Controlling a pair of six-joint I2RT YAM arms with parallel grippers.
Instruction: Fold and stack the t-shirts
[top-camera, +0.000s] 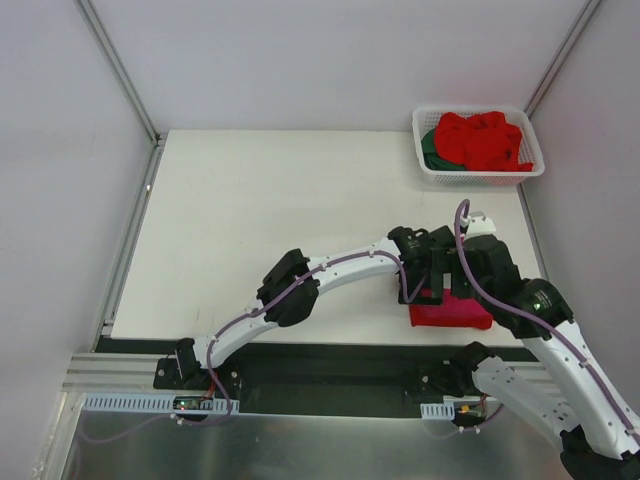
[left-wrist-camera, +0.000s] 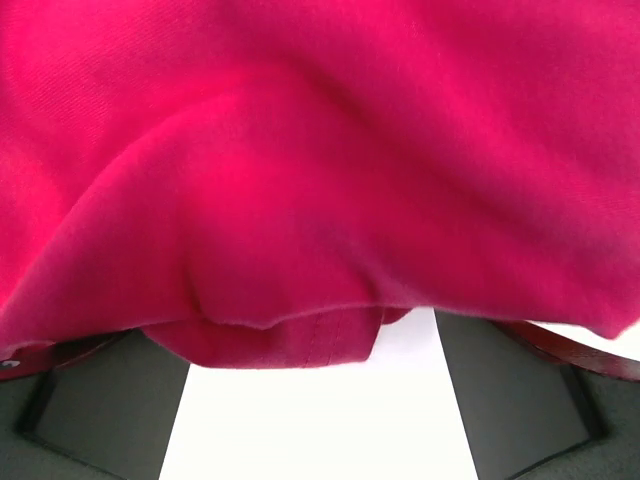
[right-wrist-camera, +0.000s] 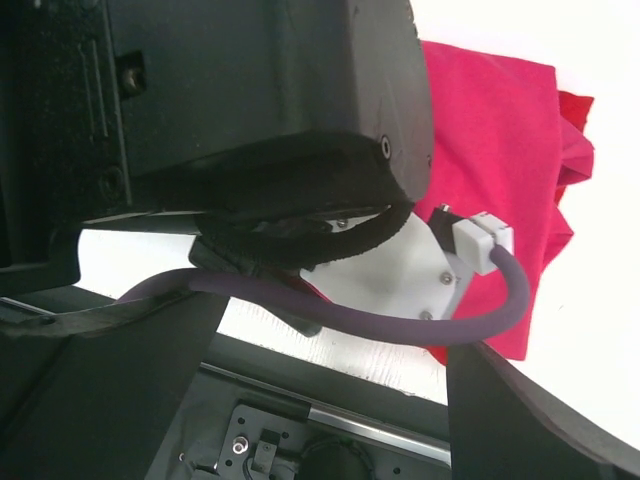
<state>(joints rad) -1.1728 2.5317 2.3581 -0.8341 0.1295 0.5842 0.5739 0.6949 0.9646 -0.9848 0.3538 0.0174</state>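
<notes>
We look down on a white surface (top-camera: 250, 220) enclosed by a pale back wall (top-camera: 330, 60), left wall (top-camera: 50, 200) and right wall (top-camera: 600, 150). Metal struts (top-camera: 118, 68) slant up at the back corners. An aluminium rail (top-camera: 110, 370) lines the near edge, above a brushed metal plate (top-camera: 300, 450). The light is soft and even.

The top camera sits high behind the arms and looks down and forward over the whole table (top-camera: 250, 220), with the arm bases at its lower edge and the basket (top-camera: 480, 178) far right. The left wrist camera is very close to the pink shirt (left-wrist-camera: 320, 150), which fills most of its frame. The right wrist camera looks from nearby past the left arm (right-wrist-camera: 250, 100) to the same shirt at the table's near edge. All three views share that shirt.
</notes>
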